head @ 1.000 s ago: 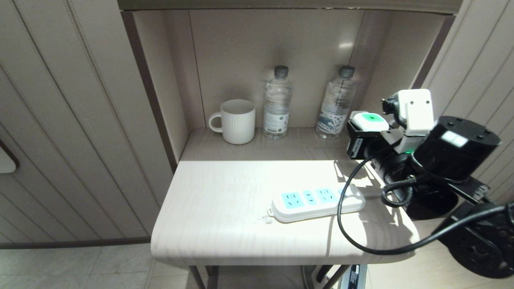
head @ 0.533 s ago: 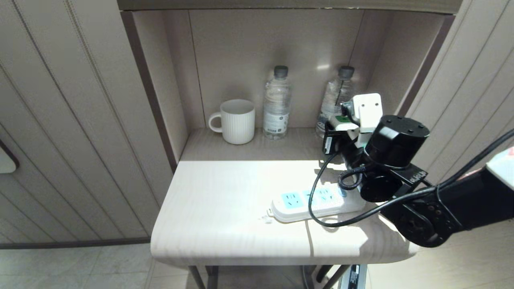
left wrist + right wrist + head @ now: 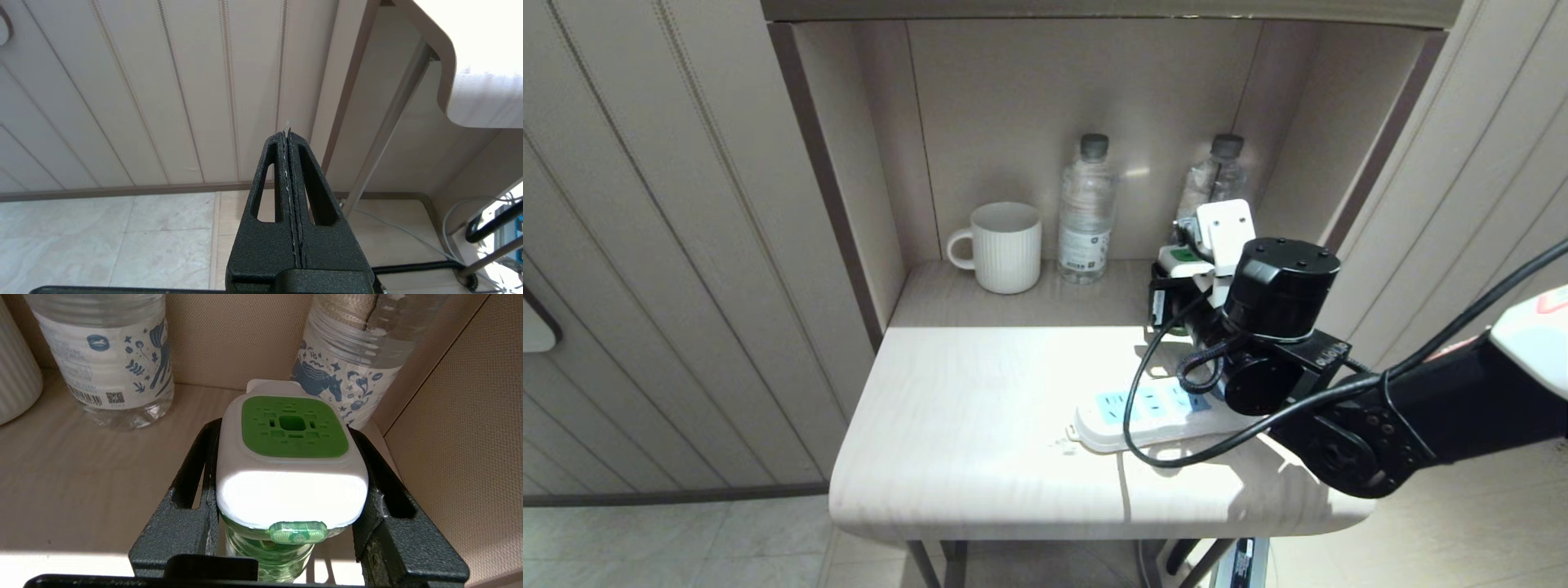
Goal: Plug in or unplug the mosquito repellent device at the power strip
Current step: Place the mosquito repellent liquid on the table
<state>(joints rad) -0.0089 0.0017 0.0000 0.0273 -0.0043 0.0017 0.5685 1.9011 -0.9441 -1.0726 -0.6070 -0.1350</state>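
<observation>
At the back right of the pale wood-grain table (image 3: 980, 425), just in front of the niche shelf, the right gripper (image 3: 291, 486) holds the mosquito repellent device (image 3: 291, 465), a small rounded white plastic head with a perforated green face and a clear green liquid bottle beneath it, its two black fingers (image 3: 196, 486) pressed against the head's opposite flat sides. The device hangs clear of the flat white oblong power strip (image 3: 1143, 412) with its light-blue socket faces, which lies on the table nearer the front edge, partly behind the arm and its black cable. The unit looks light and rigid, but the white shell is smooth and glossy, so it could slip or twist between the pads when pushed hard into a socket. The head is the sound place to take hold; the thin bottle below looks more fragile and holds liquid, so it is best kept upright and unsqueezed. Two clear plastic water bottles (image 3: 106, 355) and a ribbed white ceramic mug (image 3: 1005, 245) stand close behind on the shelf. The left gripper (image 3: 288, 134) hangs beside the table, low over the tiled floor, fingers pressed together and empty.
</observation>
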